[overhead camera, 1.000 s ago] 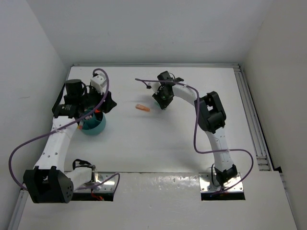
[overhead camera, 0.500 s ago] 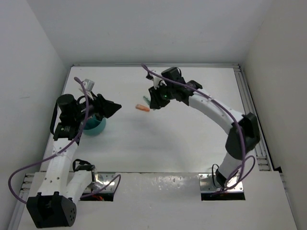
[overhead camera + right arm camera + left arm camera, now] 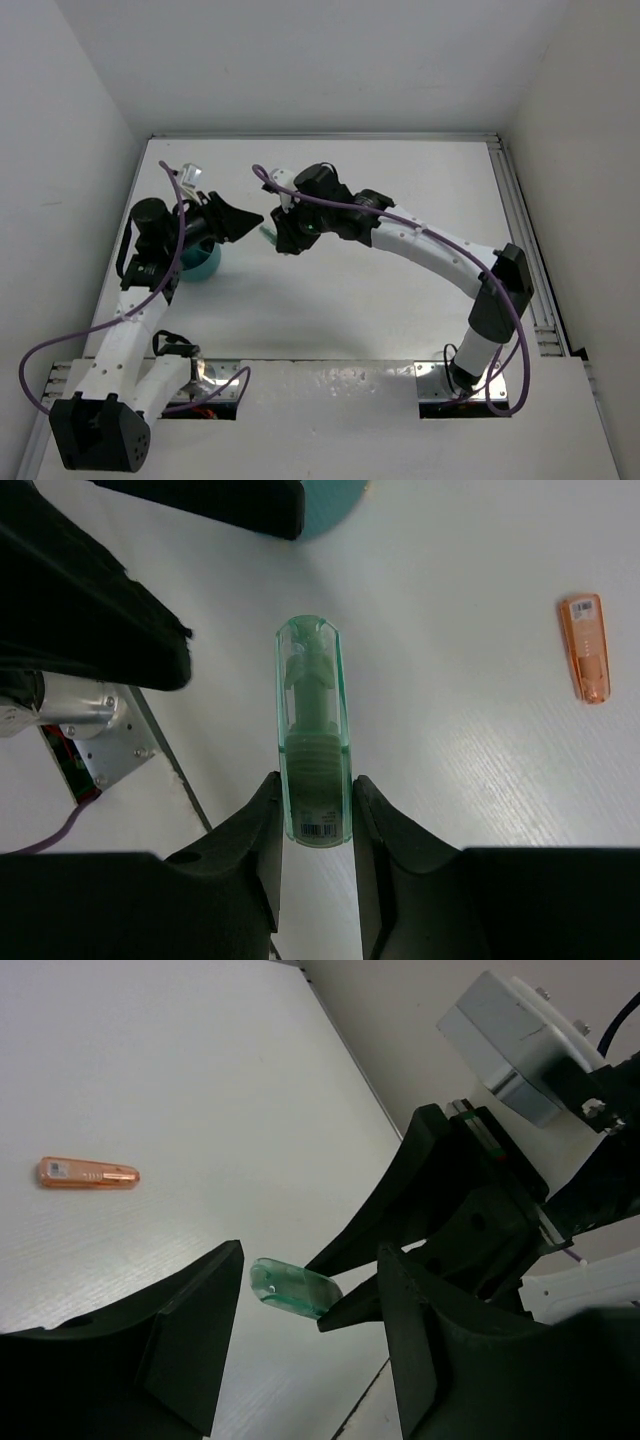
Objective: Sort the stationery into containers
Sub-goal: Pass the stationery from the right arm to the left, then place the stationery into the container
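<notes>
My right gripper (image 3: 316, 785) is shut on a mint green marker (image 3: 314, 742) and holds it out above the table, cap end forward. In the left wrist view the free end of the mint green marker (image 3: 295, 1288) sits between the fingers of my left gripper (image 3: 308, 1260), which is open and not touching it. From above, the two grippers meet just right of the teal bowl (image 3: 205, 264), with the left gripper (image 3: 250, 222) facing the right gripper (image 3: 285, 236). An orange marker (image 3: 88, 1173) lies flat on the table; the orange marker (image 3: 585, 648) also shows in the right wrist view.
The right arm (image 3: 430, 245) arches across the middle of the table and hides the orange marker from above. White walls close in the back and both sides. A metal rail (image 3: 525, 230) runs along the table's right edge.
The right arm has swung left with the mint green marker, toward the left gripper. The left gripper has turned and lifted from the bowl to face it.
</notes>
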Robot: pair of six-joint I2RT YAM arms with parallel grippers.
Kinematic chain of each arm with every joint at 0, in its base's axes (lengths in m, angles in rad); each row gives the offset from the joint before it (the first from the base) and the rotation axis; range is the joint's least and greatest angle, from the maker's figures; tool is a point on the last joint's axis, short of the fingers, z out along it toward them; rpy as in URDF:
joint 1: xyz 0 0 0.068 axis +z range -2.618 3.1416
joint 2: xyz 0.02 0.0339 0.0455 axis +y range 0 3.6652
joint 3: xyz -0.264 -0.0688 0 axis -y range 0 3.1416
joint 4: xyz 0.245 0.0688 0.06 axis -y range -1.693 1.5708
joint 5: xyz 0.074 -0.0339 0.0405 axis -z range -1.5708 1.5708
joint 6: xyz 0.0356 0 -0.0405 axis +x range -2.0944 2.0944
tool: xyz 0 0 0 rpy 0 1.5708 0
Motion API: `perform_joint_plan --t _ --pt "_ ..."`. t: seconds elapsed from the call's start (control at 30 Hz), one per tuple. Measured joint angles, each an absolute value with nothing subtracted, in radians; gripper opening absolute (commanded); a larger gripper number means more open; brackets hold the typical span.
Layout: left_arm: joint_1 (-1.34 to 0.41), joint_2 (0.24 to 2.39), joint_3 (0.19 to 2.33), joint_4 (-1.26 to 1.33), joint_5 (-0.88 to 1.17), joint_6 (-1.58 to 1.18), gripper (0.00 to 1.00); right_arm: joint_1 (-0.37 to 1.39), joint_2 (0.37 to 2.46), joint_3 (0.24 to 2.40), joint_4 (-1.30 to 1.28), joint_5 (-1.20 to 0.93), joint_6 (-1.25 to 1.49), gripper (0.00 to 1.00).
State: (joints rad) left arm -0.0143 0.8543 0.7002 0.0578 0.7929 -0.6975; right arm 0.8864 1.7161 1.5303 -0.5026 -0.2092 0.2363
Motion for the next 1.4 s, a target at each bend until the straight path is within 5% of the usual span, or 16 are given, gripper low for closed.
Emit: perform_joint_plan --t 0.43,0.6,0.67,0.7,0.73,0.83,1.13,1.4 --pt "-0.076 0.928 0.694 0.005 0.736 -0.668 0.49 0.897 1.718 1.579 -0.518 -0.194 0.237 0.0" --pt "-0.09 0.942 0.694 0.017 0.744 -0.672 0.23 0.905 1.718 1.579 -0.525 -0.193 0.237 0.02" --pt "-0.095 0.95 0.695 0.036 0.76 -0.686 0.08 0.906 1.721 1.579 -0.54 -0.19 0.235 0.14" --pt "-0.097 0.952 0.698 0.046 0.772 -0.693 0.05 0.907 1.726 1.579 -0.543 -0.191 0.232 0.41" --pt "-0.098 0.952 0.701 0.047 0.78 -0.687 0.0 0.908 1.732 1.579 -0.543 -0.187 0.233 0.52" --pt "-0.097 0.956 0.739 -0.052 0.765 -0.593 0.0 0.907 1.733 1.578 -0.542 -0.176 0.233 0.68" --pt "-0.083 0.898 1.009 -0.485 0.381 -0.048 0.0 0.757 1.611 1.352 -0.495 -0.187 0.238 0.68" --pt "-0.074 0.807 0.935 -0.642 0.197 0.368 0.0 0.713 1.594 1.299 -0.486 -0.203 0.239 0.68"
